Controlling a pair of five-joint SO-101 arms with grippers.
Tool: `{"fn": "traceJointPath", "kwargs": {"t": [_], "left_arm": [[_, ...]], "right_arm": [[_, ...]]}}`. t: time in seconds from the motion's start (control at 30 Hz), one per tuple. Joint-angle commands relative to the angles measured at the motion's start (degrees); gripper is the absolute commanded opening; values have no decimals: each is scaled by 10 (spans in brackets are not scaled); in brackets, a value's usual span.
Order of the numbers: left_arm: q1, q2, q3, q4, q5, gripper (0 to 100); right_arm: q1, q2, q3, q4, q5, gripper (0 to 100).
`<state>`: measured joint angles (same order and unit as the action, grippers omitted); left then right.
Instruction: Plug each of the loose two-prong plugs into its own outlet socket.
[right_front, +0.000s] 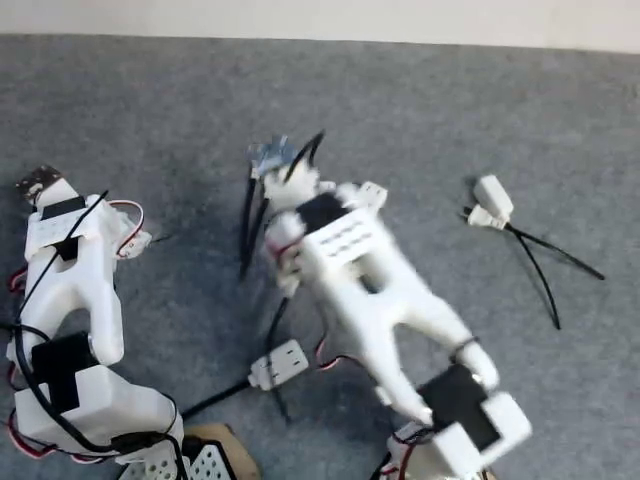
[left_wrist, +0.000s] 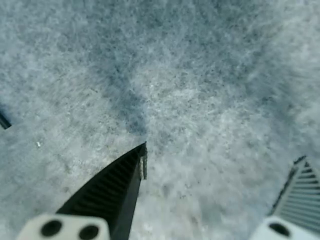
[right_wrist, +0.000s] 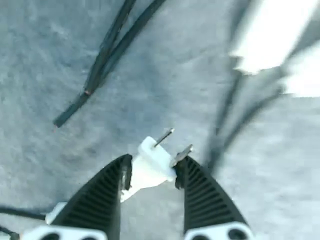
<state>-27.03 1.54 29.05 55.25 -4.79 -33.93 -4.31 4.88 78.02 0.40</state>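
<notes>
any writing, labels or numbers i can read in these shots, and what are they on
No text can be read in these pictures.
White plastic two-prong plug in the right gripper: bare faces, no marking visible.
White rectangular outlet socket on the table: any print is too small and blurred to read.

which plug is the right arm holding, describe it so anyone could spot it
On the grey table, follow the middle white arm out to the right gripper. Between its black fingers sits a white plug, two metal prongs pointing away from the arm. The white connector near the arm bases and another at far right lie loose; this one alone is gripped.
</notes>
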Motion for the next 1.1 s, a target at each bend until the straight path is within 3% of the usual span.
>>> {"fn": "traceJointPath", "kwargs": {"t": [0.0, 0.2, 0.37, 0.63, 0.83, 1.07], "left_arm": [[13, -8, -2, -1, 4, 425], [13, -7, -2, -1, 4, 425], [11, -7, -1, 1, 4, 425], [11, -7, -1, 0, 4, 425], [12, -7, -1, 0, 4, 425], [21, -7, 9, -1, 6, 425]], "right_arm": [[65, -54, -172, 116, 36, 4], [83, -1, -256, 211, 67, 4], [96, 38, -153, 195, 193, 4], [202, 36, 124, -102, 374, 4], [199, 37, 282, -342, 375, 4], [175, 94, 250, -374, 311, 4]]}}
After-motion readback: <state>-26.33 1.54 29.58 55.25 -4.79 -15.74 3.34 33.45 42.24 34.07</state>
